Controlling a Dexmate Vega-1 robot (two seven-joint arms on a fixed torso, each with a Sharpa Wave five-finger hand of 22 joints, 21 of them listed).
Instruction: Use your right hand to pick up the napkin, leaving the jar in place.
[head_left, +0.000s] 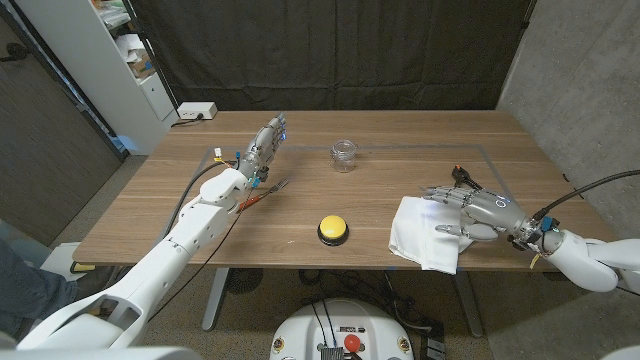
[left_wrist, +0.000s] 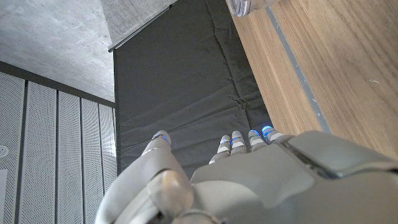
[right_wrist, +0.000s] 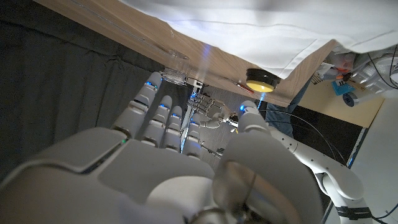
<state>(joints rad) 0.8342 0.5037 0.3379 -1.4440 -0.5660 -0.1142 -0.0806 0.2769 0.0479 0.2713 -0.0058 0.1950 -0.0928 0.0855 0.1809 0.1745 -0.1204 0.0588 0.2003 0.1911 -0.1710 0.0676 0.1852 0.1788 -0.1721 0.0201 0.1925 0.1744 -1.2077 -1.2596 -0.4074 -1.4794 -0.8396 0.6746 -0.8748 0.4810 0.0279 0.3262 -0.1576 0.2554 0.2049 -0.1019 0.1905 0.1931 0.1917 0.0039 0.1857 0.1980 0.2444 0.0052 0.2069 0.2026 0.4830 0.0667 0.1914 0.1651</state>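
A white napkin (head_left: 424, 230) lies crumpled on the table near its front right edge; its pale cloth (right_wrist: 298, 31) also shows in the right wrist view. My right hand (head_left: 472, 210) hovers over the napkin's right side, fingers spread and holding nothing. A small clear glass jar (head_left: 344, 155) stands upright at the table's middle back, well apart from the napkin; its rim (left_wrist: 245, 6) shows in the left wrist view. My left hand (head_left: 265, 145) stands raised at the back left, fingers straight, empty.
A yellow button on a black base (head_left: 333, 229) sits left of the napkin near the front edge. A white power strip (head_left: 196, 111) lies at the back left corner. A shelf unit (head_left: 120, 60) stands beyond the table's left side.
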